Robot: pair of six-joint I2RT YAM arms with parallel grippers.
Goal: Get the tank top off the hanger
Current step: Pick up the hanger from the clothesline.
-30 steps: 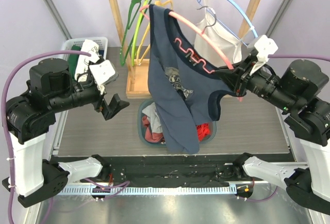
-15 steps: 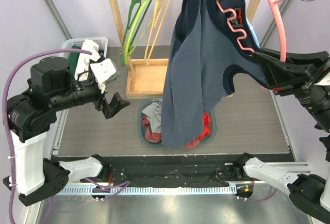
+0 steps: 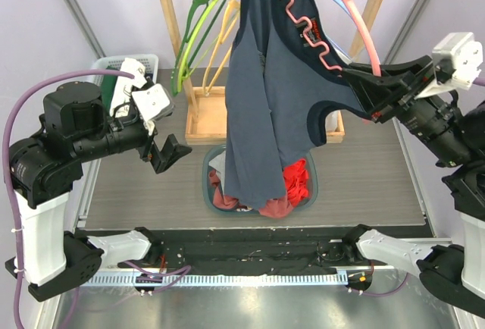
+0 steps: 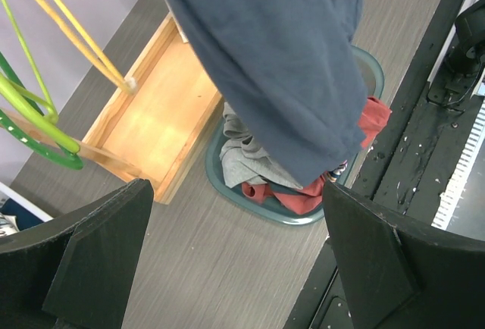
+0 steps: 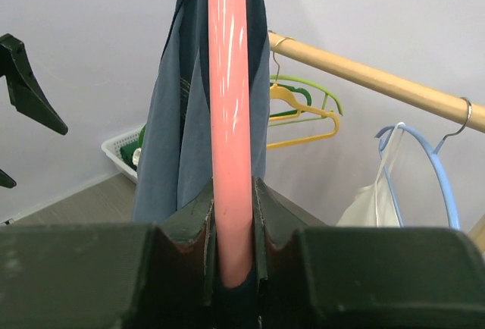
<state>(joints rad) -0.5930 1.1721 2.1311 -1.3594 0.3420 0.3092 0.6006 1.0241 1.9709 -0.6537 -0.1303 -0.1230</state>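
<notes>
Above the basket (image 3: 206, 186), our right pincer (image 5: 231, 252) clamps the pink hanger (image 5: 229, 117) so the tank top (image 3: 265, 101) dangles within reach; our left pincer (image 3: 168, 156) hangs wide open, empty.

The gray wood-grain desk (image 3: 136, 192) carries a teal basket (image 3: 205, 185) of clothes near its front edge. The wooden rack's tray base (image 3: 208, 120) stands just behind the basket, and a white basket (image 3: 106, 62) sits at the far left corner.

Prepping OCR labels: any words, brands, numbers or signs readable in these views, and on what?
No text can be read in any view.
Small reddish patch at the tank top neckline, beside the pink hanger, possibly a label: too small to read.
</notes>
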